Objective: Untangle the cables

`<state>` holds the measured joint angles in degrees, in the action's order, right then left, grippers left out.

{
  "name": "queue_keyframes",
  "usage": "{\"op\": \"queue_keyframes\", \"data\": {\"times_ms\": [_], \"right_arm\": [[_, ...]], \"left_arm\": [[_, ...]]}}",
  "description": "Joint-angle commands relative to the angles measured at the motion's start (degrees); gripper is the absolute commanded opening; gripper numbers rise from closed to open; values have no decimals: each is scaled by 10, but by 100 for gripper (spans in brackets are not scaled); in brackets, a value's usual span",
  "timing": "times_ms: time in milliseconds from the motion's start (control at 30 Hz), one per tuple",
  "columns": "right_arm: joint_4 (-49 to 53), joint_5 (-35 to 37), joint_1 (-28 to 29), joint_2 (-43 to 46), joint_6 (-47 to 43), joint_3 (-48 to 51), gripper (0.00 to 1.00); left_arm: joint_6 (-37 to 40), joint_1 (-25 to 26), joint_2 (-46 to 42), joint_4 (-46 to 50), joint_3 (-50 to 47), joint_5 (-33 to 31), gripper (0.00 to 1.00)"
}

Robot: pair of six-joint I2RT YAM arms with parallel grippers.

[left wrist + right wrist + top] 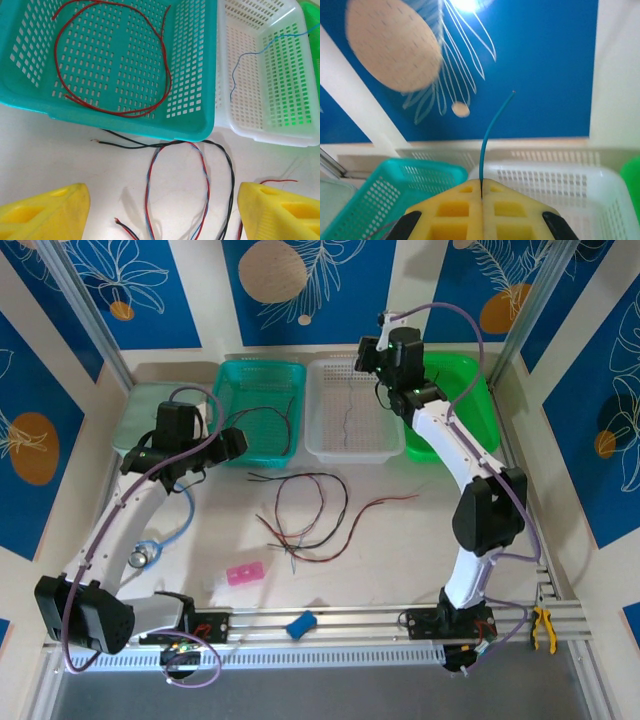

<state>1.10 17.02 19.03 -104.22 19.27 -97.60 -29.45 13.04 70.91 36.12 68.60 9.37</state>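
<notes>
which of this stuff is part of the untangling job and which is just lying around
Job: tangled red, black and grey-blue cables on the table; red cable in the teal basket; blue cable pinched in the right pincer; white basket; open left pincer.
Lying about: pink block, blue block, yellow-handled pliers, light blue tube, green tub.

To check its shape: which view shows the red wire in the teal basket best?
Left wrist: the red wire lies large and sharp. Top external shows a tiny dark loop; right wrist shows the teal basket's corner, wire unclear.
</notes>
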Motion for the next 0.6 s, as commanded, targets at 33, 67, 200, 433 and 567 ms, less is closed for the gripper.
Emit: {"op": "queue_keyframes", "data": {"times_ms": [33, 67, 200, 433, 567], "right_arm": [[134, 26, -10, -46, 68, -37, 0], [166, 30, -13, -69, 79, -58, 0], [282, 48, -19, -151, 125, -144, 0], [387, -8, -26, -266, 141, -256, 0], [445, -43, -26, -320, 134, -323, 0]], "left_arm": [[10, 4, -13, 21, -6, 20, 77], [9, 4, -15, 21, -7, 20, 77], [11, 5, -30, 28, -17, 4, 77], [11, 5, -52, 43, -36, 0, 77], [10, 5, -62, 49, -44, 0, 77]]}}
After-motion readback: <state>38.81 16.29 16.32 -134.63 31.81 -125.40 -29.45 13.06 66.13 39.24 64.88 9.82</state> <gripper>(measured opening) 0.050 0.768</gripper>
